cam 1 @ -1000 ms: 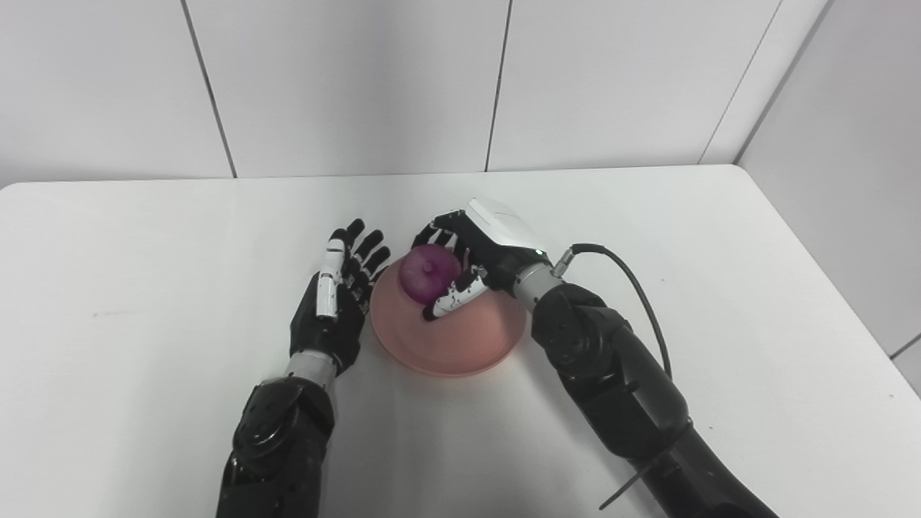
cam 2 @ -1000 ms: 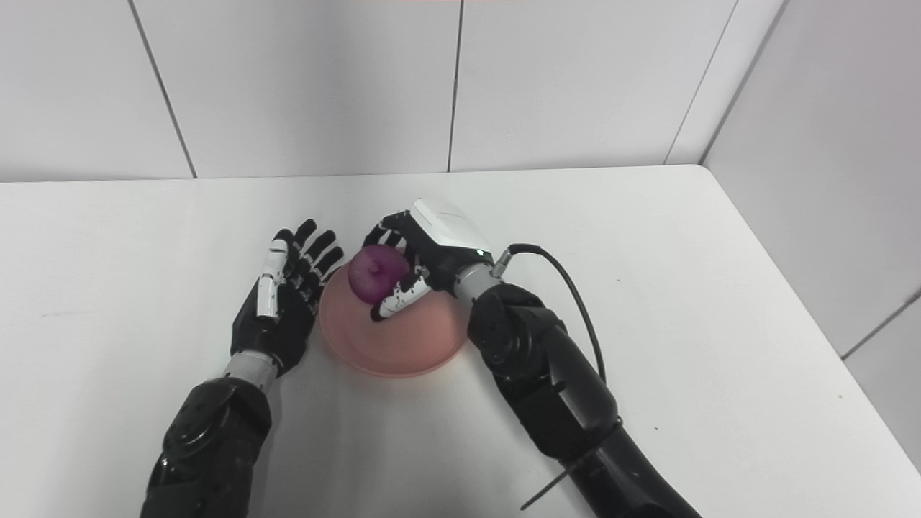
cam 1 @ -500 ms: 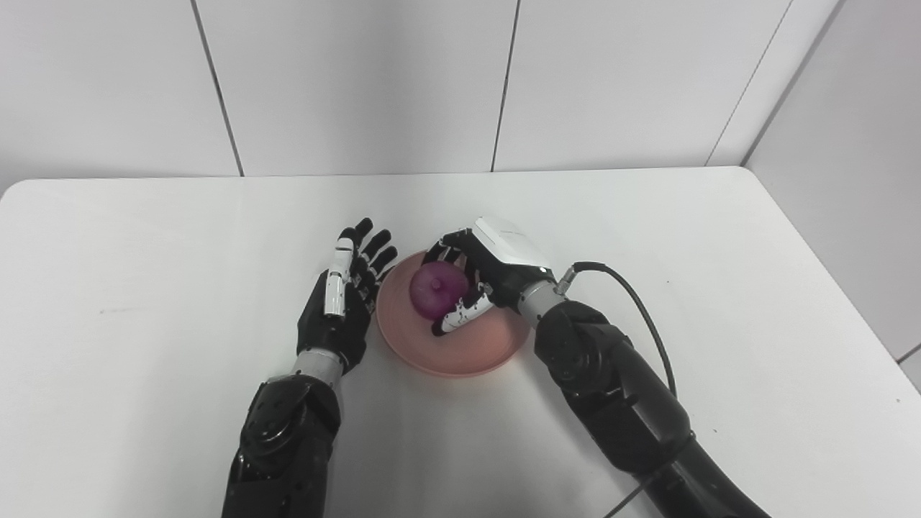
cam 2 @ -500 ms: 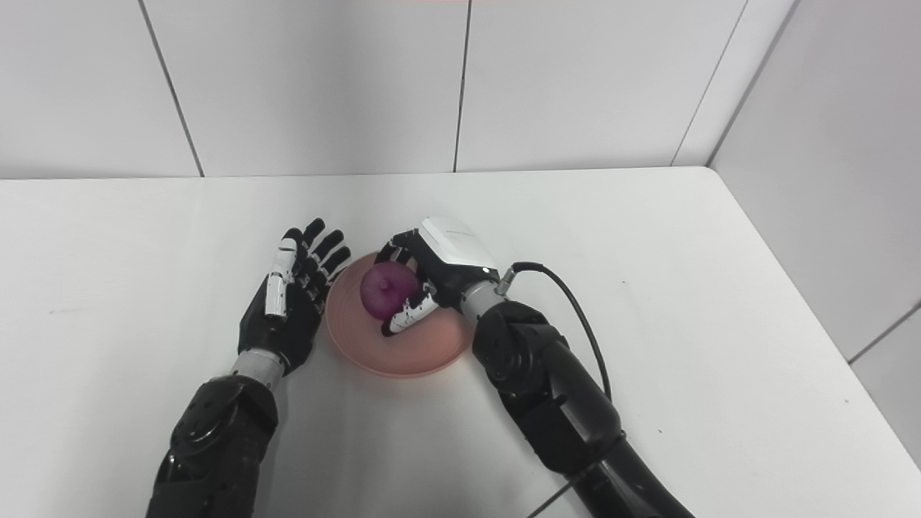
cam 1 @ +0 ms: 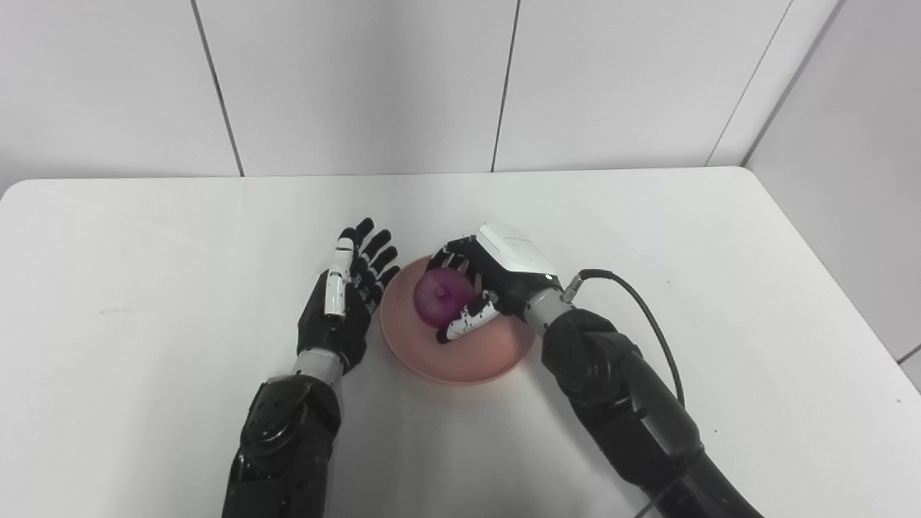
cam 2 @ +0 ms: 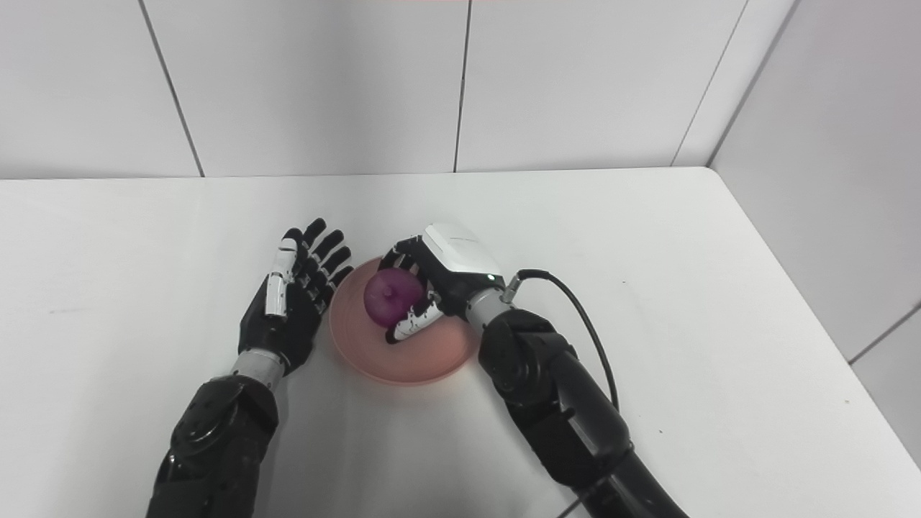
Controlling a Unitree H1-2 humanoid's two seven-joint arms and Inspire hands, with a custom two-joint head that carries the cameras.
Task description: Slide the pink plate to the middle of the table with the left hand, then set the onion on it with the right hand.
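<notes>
White bench under grey wall panels: the onion (cam 1: 442,298), gripped in the right hand (cam 1: 496,277), has been lowered over the last second onto the plate (cam 1: 460,356) mid-bench, so only release remains, while the left hand (cam 1: 344,309) is kept spread beside the rim.

plate (cam 1: 460,356) mid-table (cam 1: 144,237) | onion (cam 1: 442,298) over plate's far part, in right hand (cam 1: 496,277), perhaps resting on it | left hand (cam 1: 345,306) just left of plate rim | wall (cam 1: 360,79) behind table
</notes>
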